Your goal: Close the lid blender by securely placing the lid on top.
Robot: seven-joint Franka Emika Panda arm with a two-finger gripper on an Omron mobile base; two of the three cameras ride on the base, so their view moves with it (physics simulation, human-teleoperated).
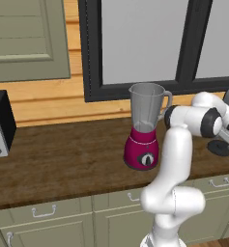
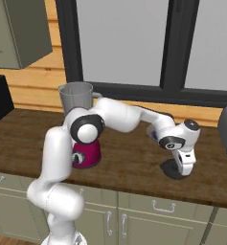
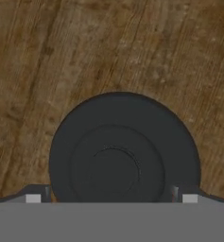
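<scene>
Step in hand, by my read: the pick-up. Arm is reached out to the right, w/ the tool [image 2: 184, 173] pointing down right over the lid [image 2: 171, 168], which lies flat on the wooden tabletop [image 2: 129, 158]. In the hand view the lid [image 3: 124, 150] sits centred, w/ the finger tips [image 3: 33, 198] standing one at each side of its near edge, so the jaws look spread wide, about lid-width, w/ nothing held yet. Whether the tips already touch the rim: can't tell.

Blender [image 1: 146, 126] stands upright on the tabletop, well to the left of the lid, near the window [image 1: 145, 38]; jar top is open, no cap on it. In the right base view the blender [image 2: 81, 129] is partly behind the arm's elbow. Lid [image 1: 220, 147] in the left base view is at the far right edge, almost wholly in view just below the hand.

Next move prob. calls for: drop the last bit, close on the lid's rim squarely so it doesn't tip, lift straight up, carry left above jar height, centre over the jar mouth, lower level and press till seated. Risk: lid is thin and low, so a grip too high could slip off; elbow also passes close to the jar on the way over.

A black-and-silver appliance [image 1: 0, 124] sits far left, out of the path.
</scene>
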